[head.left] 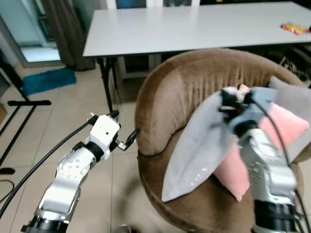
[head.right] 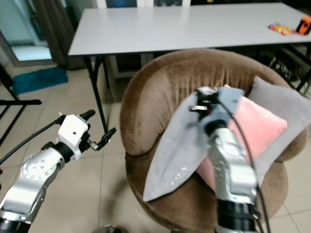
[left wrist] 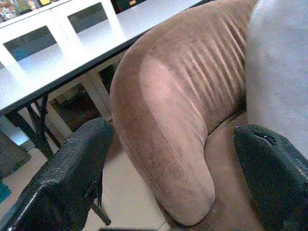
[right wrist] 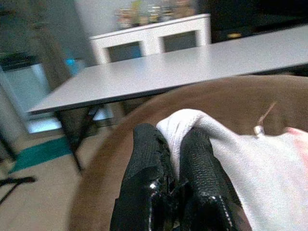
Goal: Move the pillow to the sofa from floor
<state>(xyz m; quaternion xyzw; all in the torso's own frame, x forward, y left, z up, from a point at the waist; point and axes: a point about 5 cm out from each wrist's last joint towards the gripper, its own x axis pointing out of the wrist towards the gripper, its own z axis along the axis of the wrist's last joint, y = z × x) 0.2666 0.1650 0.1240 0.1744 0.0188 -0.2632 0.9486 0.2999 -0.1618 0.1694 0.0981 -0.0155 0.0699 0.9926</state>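
Right gripper (right wrist: 168, 178) is pinching the pillow (head.right: 170, 155) corner, laying it onto the sofa (head.right: 155, 92). Left gripper (head.left: 127, 138) is hovering spread, prob. to steady.

The sofa (head.left: 170, 92) backrest and table (head.left: 194, 29) crowd the far side; tiled floor (head.left: 63, 121) lies open.

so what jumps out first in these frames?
The right gripper is shut on a corner of the grey pillow, which sits in the seat of the round brown sofa chair. The left gripper hangs open beside the chair's armrest. Behind the chair stands a long white table.
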